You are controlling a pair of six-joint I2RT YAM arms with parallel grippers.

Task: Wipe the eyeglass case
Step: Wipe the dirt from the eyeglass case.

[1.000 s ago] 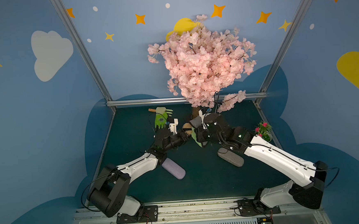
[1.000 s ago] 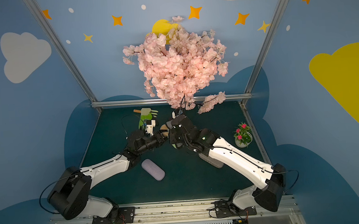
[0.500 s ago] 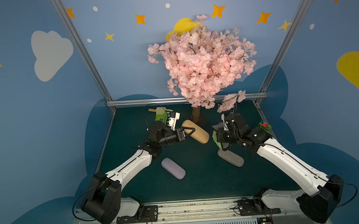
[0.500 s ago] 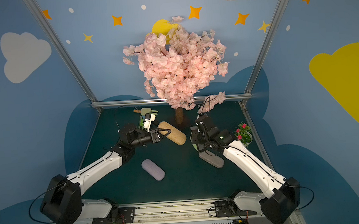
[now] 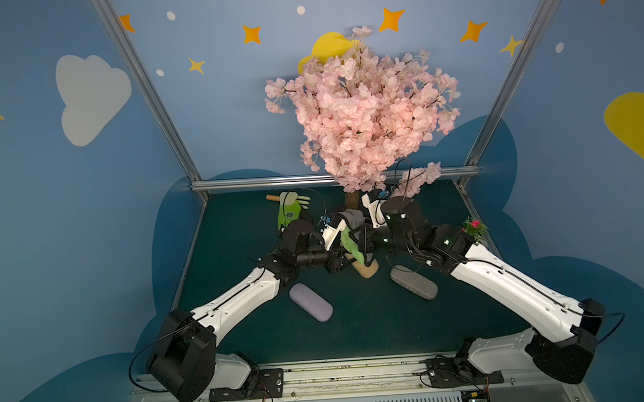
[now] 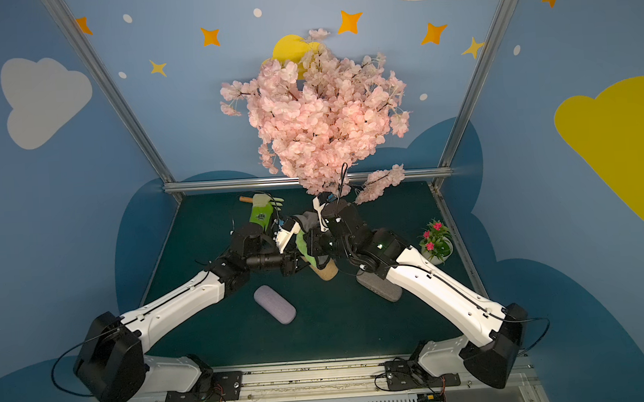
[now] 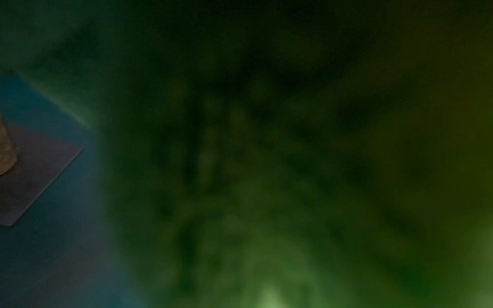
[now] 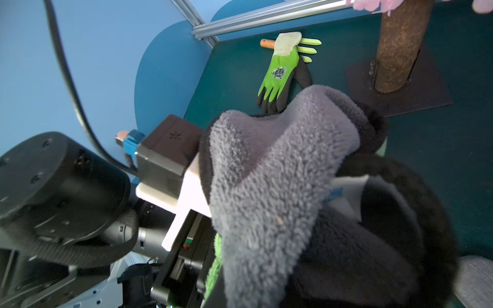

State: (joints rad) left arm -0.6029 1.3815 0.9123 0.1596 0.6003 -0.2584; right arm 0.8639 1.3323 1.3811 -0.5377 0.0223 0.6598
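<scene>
A tan eyeglass case (image 5: 369,271) (image 6: 326,272) hangs end-down over the middle of the table, and my left gripper (image 5: 340,263) (image 6: 293,265) is shut on it. My right gripper (image 5: 363,242) (image 6: 315,246) is shut on a cloth that is green on one side (image 5: 349,243) (image 6: 302,246) and grey on the other (image 8: 280,173). The cloth lies against the case's upper part and drapes over both sets of fingers, hiding them. The left wrist view is almost filled by blurred green cloth (image 7: 266,186).
A purple case (image 5: 311,301) (image 6: 274,303) and a grey case (image 5: 414,287) (image 6: 379,288) lie on the green table. A green glove (image 5: 288,211) (image 8: 282,69) lies at the back. The blossom tree (image 5: 364,111) with its trunk (image 8: 400,45) stands behind, and a flower pot (image 5: 475,229) stands at the right.
Half a second ago the arms were apart, the left holding the case out level. The right gripper has swung back in with the cloth onto the case, which now points down.
</scene>
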